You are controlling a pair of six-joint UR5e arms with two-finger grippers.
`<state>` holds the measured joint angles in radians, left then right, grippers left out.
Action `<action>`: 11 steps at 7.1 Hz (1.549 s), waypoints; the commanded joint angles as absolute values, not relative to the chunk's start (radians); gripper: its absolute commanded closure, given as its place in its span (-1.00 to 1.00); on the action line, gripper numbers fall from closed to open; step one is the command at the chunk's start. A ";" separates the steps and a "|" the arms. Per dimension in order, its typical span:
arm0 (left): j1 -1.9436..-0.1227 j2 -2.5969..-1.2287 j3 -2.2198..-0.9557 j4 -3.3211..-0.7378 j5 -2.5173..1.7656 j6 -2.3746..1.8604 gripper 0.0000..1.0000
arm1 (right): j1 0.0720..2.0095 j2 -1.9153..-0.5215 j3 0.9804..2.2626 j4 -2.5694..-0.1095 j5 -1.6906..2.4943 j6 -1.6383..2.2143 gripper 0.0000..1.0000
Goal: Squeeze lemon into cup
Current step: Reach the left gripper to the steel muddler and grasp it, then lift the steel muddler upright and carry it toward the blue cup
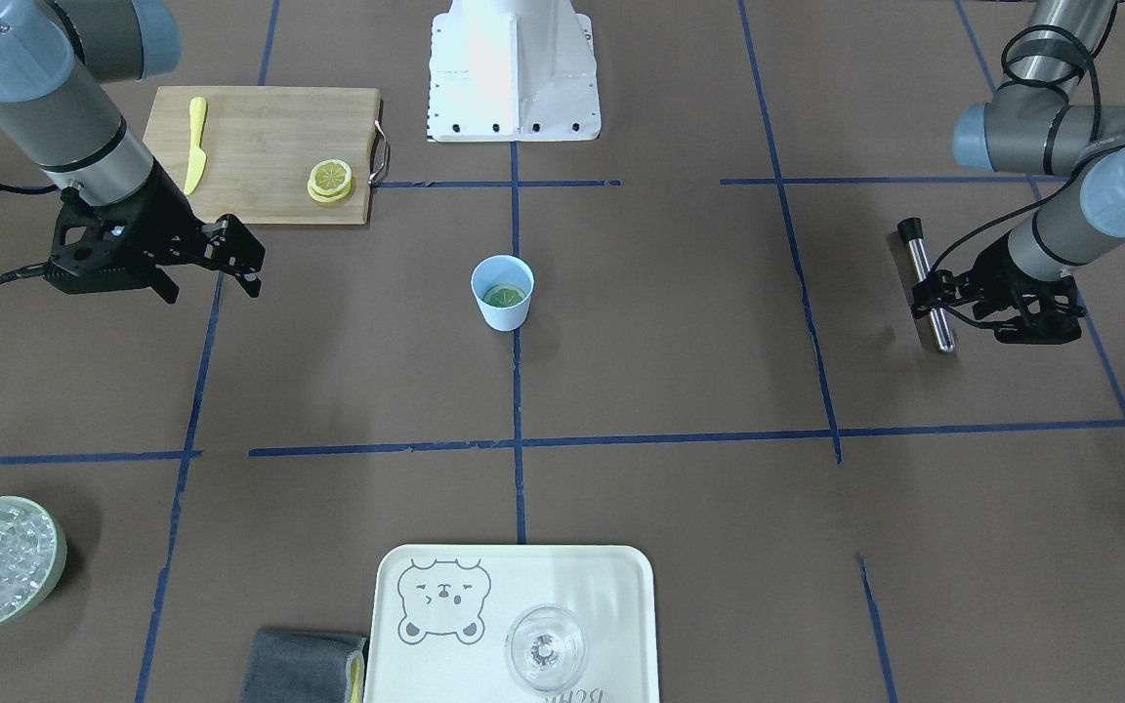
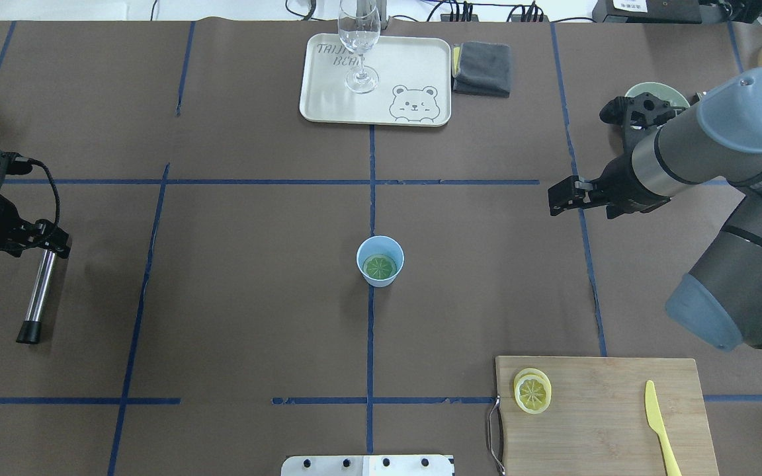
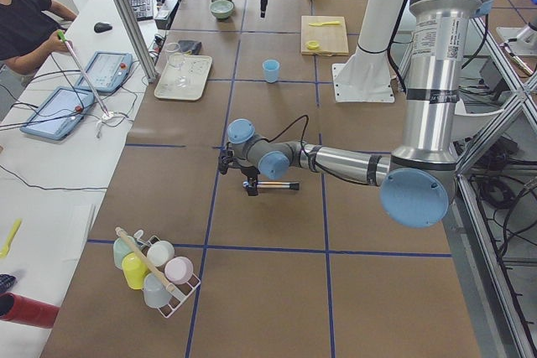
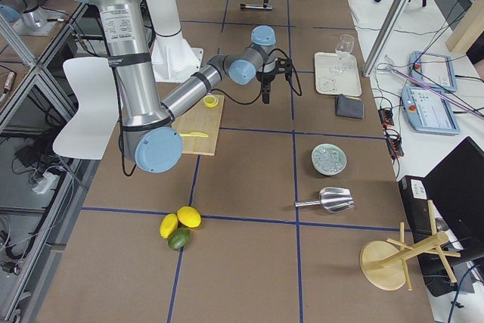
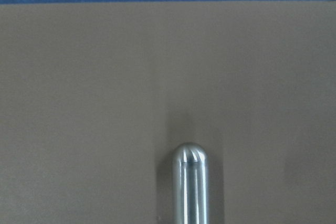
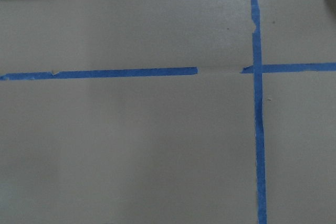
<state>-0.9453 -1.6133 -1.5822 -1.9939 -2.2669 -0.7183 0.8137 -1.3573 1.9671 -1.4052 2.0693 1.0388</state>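
Note:
The light blue cup (image 1: 502,310) stands at the table's middle, also in the overhead view (image 2: 362,254). One lemon slice (image 1: 505,293) lies flat inside it (image 2: 380,267) and looks greenish there. More lemon slices (image 1: 330,180) are stacked on the wooden board (image 2: 532,392). My right gripper (image 1: 248,262) (image 2: 555,197) hangs open and empty above the table, off to the side between cup and board. My left gripper (image 1: 926,296) is far from the cup, open above a metal rod (image 2: 38,297) that lies on the table.
A yellow plastic knife (image 1: 195,144) lies on the cutting board (image 1: 260,146). A clear glass (image 2: 359,46) stands on the bear tray (image 2: 328,99), with a grey cloth (image 2: 482,67) beside it. A green bowl of ice (image 1: 53,576) sits at the far edge.

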 commanded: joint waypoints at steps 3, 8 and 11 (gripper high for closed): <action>-0.931 -1.615 -1.575 -1.993 -2.263 -0.716 0.78 | 0.813 -1.358 1.967 -1.405 2.069 1.040 -1.00; -0.936 -1.602 -1.733 -1.991 -2.192 -0.697 1.00 | 0.813 -1.358 1.982 -1.405 2.071 1.051 -1.00; -0.921 -1.695 -1.889 -1.979 -2.192 -0.692 1.00 | 0.816 -1.387 2.017 -1.405 2.072 1.046 -1.00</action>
